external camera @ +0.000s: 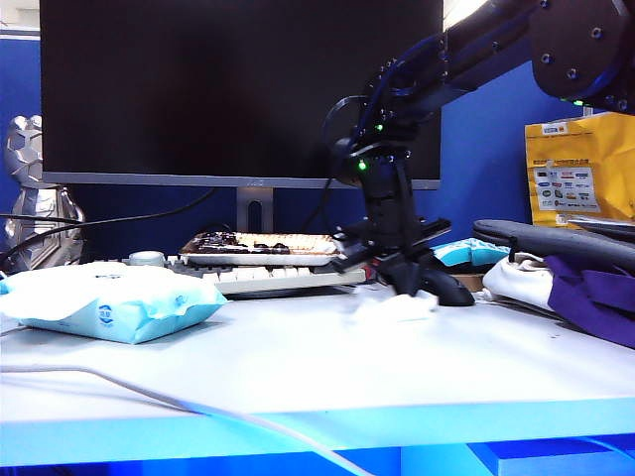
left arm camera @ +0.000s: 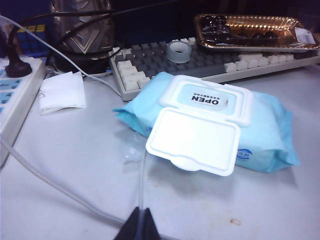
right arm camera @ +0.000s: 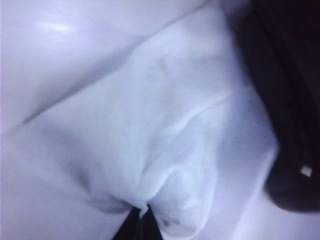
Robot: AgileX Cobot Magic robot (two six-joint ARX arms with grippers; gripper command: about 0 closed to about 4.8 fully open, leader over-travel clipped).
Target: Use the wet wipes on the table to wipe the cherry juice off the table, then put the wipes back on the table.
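The wet wipe [external camera: 397, 305] is a crumpled white sheet lying on the white table [external camera: 298, 367], just left of a black mouse [external camera: 446, 288]. My right gripper [external camera: 405, 283] points down onto it. In the right wrist view its fingertips are shut on a fold of the wipe [right arm camera: 150, 125], right gripper [right arm camera: 142, 216], with the mouse [right arm camera: 285, 125] close beside. No cherry juice shows around the wipe; anything beneath it is hidden. A tiny brownish spot [left arm camera: 233, 220] marks the table. My left gripper [left arm camera: 141, 220] is shut and empty, low over a white cable [left arm camera: 142, 175].
A light-blue wipes pack [external camera: 109, 297] with its white lid open [left arm camera: 192, 140] lies at the left. Behind stand a keyboard [external camera: 268, 276] carrying a tray of cherries [external camera: 258, 244], a monitor [external camera: 238, 89], a folded white paper [left arm camera: 62, 92] and a power strip [left arm camera: 15, 95]. Purple cloth [external camera: 595, 297] lies right.
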